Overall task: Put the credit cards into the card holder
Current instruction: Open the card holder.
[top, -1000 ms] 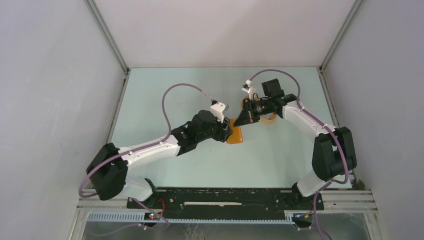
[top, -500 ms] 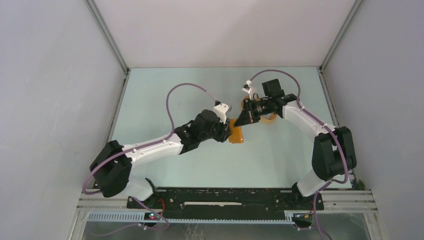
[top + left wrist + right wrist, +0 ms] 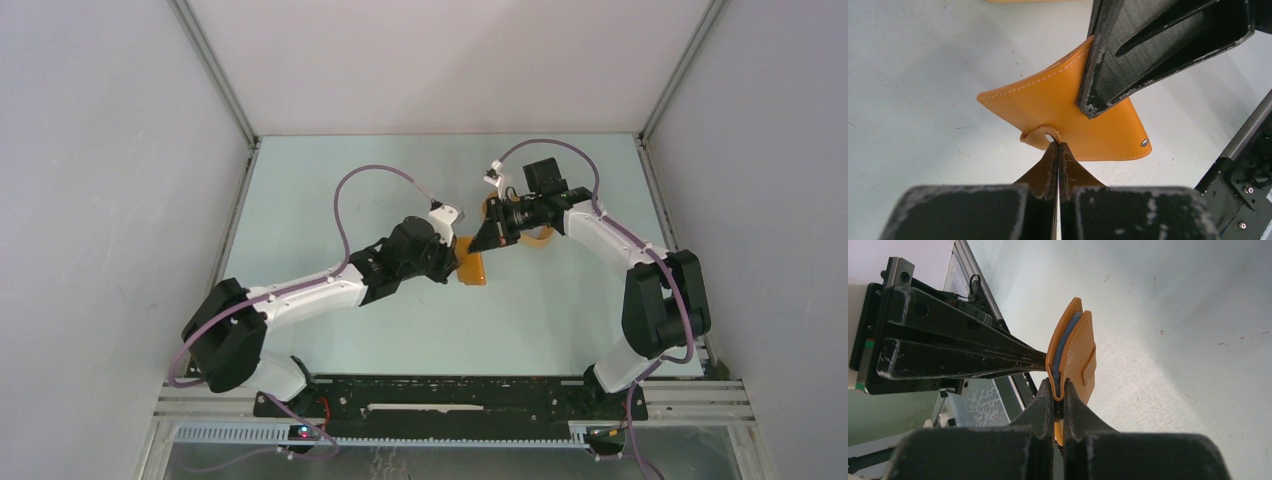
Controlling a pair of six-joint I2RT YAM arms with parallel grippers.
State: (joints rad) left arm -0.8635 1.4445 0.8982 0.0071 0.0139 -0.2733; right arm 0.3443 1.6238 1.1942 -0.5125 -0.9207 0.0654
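The orange-brown card holder (image 3: 472,268) is lifted above the table in the middle, held between both grippers. My right gripper (image 3: 1059,390) is shut on one corner of it, and in the left wrist view its dark fingers (image 3: 1128,55) cover the holder's upper right. A bluish credit card (image 3: 1063,352) shows edge-on between the two flaps. My left gripper (image 3: 1058,145) is shut, with its tips pinching the end of the curled closing tab (image 3: 1040,136). The small snap button (image 3: 1144,142) sits near the holder's right corner. I see no other credit cards.
An orange rimmed tray (image 3: 541,237) lies on the pale table just behind the right gripper, mostly hidden by the arm. Grey walls with metal corner posts close in the table on the left, right and back. The black base rail (image 3: 450,395) runs along the near edge.
My left gripper has shut on the card holder's tab. The right gripper has kept its hold and place.
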